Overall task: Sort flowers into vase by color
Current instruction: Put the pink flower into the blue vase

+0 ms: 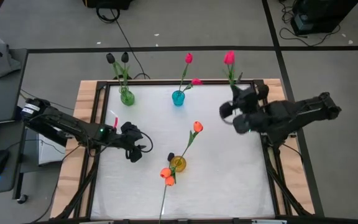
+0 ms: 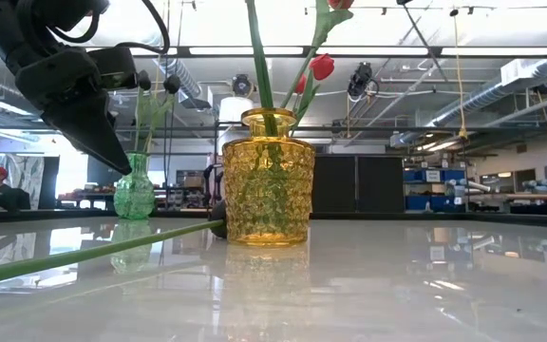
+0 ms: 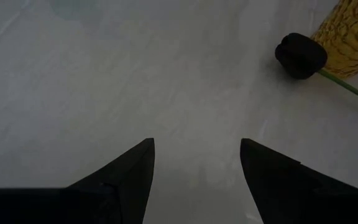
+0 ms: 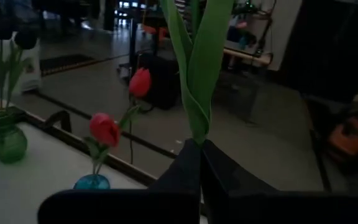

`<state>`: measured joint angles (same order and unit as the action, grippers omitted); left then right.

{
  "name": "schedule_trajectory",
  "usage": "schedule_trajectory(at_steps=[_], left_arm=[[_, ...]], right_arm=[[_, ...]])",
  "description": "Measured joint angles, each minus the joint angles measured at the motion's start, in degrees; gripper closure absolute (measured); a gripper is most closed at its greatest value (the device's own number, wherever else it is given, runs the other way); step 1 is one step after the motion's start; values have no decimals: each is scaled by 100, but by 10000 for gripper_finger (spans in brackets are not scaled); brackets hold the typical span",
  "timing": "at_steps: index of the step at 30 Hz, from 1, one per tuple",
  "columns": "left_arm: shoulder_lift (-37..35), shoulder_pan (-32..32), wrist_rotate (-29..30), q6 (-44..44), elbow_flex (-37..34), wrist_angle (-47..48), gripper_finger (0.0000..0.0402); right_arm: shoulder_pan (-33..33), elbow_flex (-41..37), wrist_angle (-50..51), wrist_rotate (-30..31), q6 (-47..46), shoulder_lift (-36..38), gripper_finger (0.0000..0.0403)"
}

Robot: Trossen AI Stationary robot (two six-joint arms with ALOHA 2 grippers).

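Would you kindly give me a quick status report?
Right gripper shut on pink tulip. Left gripper open, near black tulip lying beside yellow vase.

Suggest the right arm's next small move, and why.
Probably carry it toward the blue vase: the right claw is shut on a pink-red tulip held upright near the table's far right corner, and that vase already holds two pink-red tulips.
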<state>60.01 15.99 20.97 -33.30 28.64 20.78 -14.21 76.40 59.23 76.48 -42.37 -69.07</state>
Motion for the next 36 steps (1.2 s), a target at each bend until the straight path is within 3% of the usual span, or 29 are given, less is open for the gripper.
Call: schedule_trajectory(at_steps=[3,7,11,19,26,36], left_arm=[[0,0,-2,-2,0,0,159],[0,0,-1,-2,0,0,159],[0,0,0,-2,-2,0,159],[0,0,0,-2,-2,-35,159],[0,0,0,-2,-2,-42,159],[0,0,0,-2,-2,-42,159]], right_arm=[[422,0,-1207,-506,1468,32,395],[991,0,-3105,-1706,3429,-24,395],[1533,0,-4021,-2405,4431,-78,395],[2454,0,-5206,-4520,5241,-122,395],[3025,0,-5727,-5574,5609,-105,395],[4117,0,-6172,-7587,5644,-211,395]])
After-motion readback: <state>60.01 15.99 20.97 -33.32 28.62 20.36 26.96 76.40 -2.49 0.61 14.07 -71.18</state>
